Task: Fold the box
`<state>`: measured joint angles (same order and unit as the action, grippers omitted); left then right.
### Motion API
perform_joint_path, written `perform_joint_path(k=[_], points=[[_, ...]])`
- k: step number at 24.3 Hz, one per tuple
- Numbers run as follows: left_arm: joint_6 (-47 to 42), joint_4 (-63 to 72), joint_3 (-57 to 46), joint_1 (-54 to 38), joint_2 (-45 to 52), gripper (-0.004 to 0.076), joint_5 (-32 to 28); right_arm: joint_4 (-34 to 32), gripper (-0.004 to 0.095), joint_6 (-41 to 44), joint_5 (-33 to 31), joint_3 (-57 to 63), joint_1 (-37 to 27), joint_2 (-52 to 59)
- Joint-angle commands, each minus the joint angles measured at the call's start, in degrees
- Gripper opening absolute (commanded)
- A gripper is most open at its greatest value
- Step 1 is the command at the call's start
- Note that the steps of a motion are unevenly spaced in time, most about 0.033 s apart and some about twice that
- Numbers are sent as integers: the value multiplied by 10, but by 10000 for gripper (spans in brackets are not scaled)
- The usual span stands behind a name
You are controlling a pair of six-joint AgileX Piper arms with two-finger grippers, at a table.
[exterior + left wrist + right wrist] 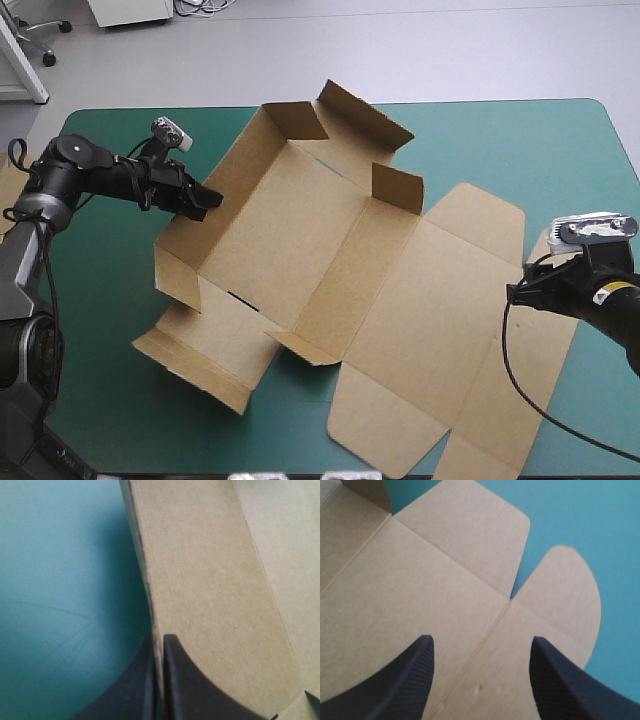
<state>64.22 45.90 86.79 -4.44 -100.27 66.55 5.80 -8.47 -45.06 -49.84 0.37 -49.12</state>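
The brown box (330, 260) lies in the middle of the teal-green table, its left-hand walls raised and its lid panel flat toward the right. My left gripper (208, 200) is shut on the box's raised left wall (200, 580), the board edge pinched between the two black fingers (185, 680). My right gripper (515, 293) hangs open above the right edge of the flat lid (420, 580), with one rounded lid flap (565, 595) ahead of it and nothing between its fingers (405, 680).
More brown board (8, 185) shows at the table's left edge. Bare teal-green cover (520, 150) lies at the far right and along the front left. The box's far flaps (350, 115) stand up near the table's far edge.
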Motion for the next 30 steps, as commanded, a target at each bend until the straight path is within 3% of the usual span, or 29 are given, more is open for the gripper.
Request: perform_joint_path(k=[1, 7, 11, 14, 16, 21, 27, 30], points=[[9, -52, 93, 15, 2, -14, 47, 7, 539, -4, 30, -21, -5, 0], [43, -146, 211, 26, -39, -14, 15, 29, 539, -6, 30, -21, -5, 0], [97, -199, 270, 72, -54, -13, -59, 29, 539, -8, 30, -21, -5, 0], [210, -220, 311, 101, -68, 0, -95, 29, 539, -8, 32, -21, -5, 0], [302, -229, 315, 119, -70, 0, -161, 29, 539, -8, 41, -21, -5, 0], [388, -228, 315, 157, -68, -13, -213, 30, 539, -8, 83, -21, -5, 0], [398, -232, 298, 197, -66, -15, -221, 27, 539, 6, 166, -21, -5, -16], [386, -236, 259, 215, -54, -15, -275, 27, 539, 12, 151, -33, -5, -44]])
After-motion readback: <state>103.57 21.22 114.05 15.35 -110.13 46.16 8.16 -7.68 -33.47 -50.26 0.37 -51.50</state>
